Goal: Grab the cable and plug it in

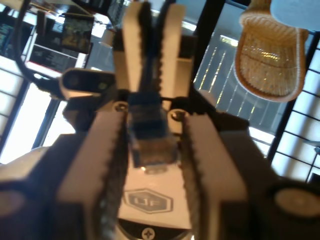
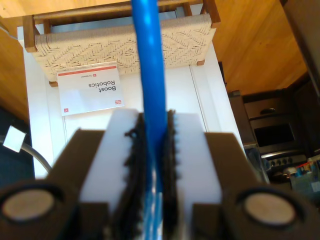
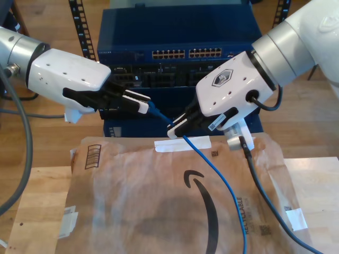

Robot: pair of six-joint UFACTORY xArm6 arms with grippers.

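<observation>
Evidently, the blue network cable [image 2: 149, 60] was clamped between the pads of my second hand [image 2: 152, 125], its length running along the fingers. Its translucent plug [image 1: 152, 142] was seen between the fingers of my first hand [image 1: 148, 112] (pinched or merely straddled could not be told). The held stretch was strung across the network switch [image 3: 180, 53] front, so the plug would probably have to be turned toward the ports.

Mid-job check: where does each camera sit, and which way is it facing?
First wrist view: on my first tool, looking up past the cable plug at a lamp; its fingers show.
Second wrist view: on my second tool, looking down at a stool and floor; its fingers clamp the cable.
Exterior view: off the arms, facing the rack; two arms show.
All three share the cable.
</observation>
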